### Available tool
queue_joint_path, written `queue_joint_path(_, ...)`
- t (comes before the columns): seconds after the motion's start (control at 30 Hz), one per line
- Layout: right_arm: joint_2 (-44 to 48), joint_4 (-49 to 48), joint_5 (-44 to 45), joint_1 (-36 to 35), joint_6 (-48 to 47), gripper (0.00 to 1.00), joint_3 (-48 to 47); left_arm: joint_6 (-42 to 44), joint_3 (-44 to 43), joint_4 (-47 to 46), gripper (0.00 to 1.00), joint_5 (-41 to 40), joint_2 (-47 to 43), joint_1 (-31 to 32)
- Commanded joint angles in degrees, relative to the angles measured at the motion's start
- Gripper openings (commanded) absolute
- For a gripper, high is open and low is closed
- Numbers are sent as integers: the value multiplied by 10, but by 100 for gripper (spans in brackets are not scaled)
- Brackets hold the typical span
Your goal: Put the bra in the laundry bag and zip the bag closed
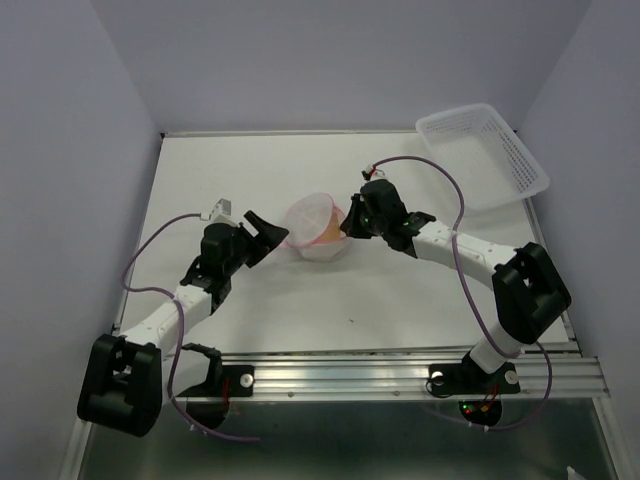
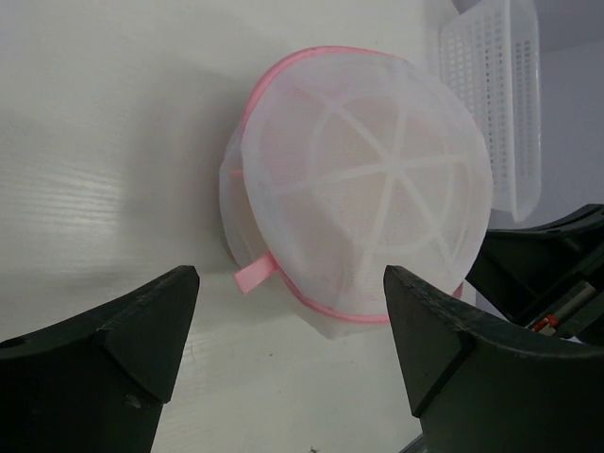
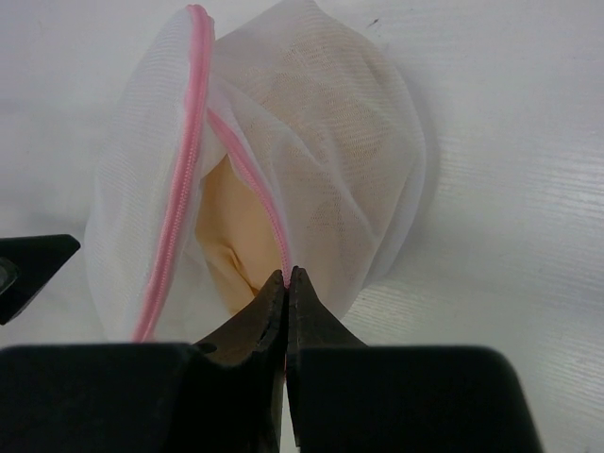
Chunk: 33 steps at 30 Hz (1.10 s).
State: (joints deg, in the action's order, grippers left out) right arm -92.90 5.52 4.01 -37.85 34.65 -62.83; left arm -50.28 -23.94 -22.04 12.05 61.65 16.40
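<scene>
Right claw (image 3: 286, 278) closed tight, its tips pinching the pink zipper rim (image 3: 193, 104) of the laundry bag (image 2: 368, 179). The left claw (image 2: 291, 278) stood wide apart and empty, just short of the bag, with a pink tab (image 2: 255, 276) (likely the zipper pull) before its gap. The bag lay at mid-table (image 1: 400, 300) with the bra (image 3: 231, 241) inside, peach fabric showing through the unzipped opening. Zipping appeared to be the step in hand — done well, the right claw would hold the rim taut while the left took the tab and followed the rim's curve, clear of the fabric. Counted: one bag, one bra, one slotted basket (image 1: 485, 150), two claws.
</scene>
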Motion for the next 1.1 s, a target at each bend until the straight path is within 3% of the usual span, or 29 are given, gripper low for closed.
queue_joint_path(0.0,22,-24,-12,3,-13,1,8,40,-31,-32,92,35,33,-28)
queue_joint_path(0.3,22,-24,-20,14,-23,1,3,72,-73,-77,89,125,125,-41)
queue_joint_path(0.63,20,-28,-34,24,-27,1,4,17,-83,-191,77,203,225,-41)
queue_joint_path(0.8,19,-28,-52,30,-27,1,9,7,-82,-204,47,216,220,-41)
queue_joint_path(0.87,19,-29,-59,30,-26,1,11,5,-80,-208,41,213,211,-41)
queue_joint_path(1.07,22,-33,-68,30,-21,1,13,0,-80,-226,3,230,216,-37)
